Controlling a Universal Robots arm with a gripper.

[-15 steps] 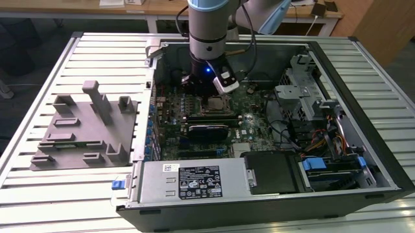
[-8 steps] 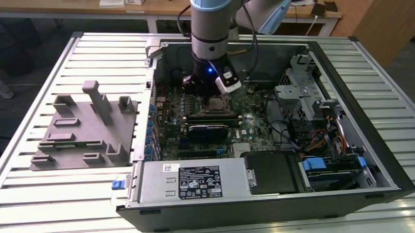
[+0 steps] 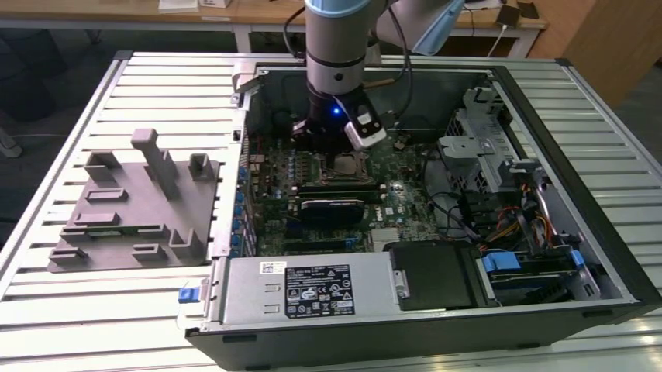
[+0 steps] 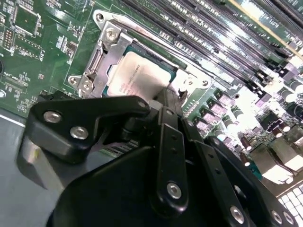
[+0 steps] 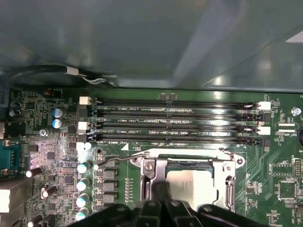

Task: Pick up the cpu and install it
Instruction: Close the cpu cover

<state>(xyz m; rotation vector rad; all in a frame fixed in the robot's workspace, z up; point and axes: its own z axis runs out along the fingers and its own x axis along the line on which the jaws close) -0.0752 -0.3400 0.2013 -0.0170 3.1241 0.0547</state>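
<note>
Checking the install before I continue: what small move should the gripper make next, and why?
Probably a slow, straight lift. The cpu seems to lie flat inside the socket frame, and the gripper sits right at its edge, so sideways motion could drag it.

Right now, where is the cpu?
The cpu sits in the socket frame on the motherboard inside the open computer case, next to the row of memory slots; in the second wrist view the gripper is right at its edge.
</note>
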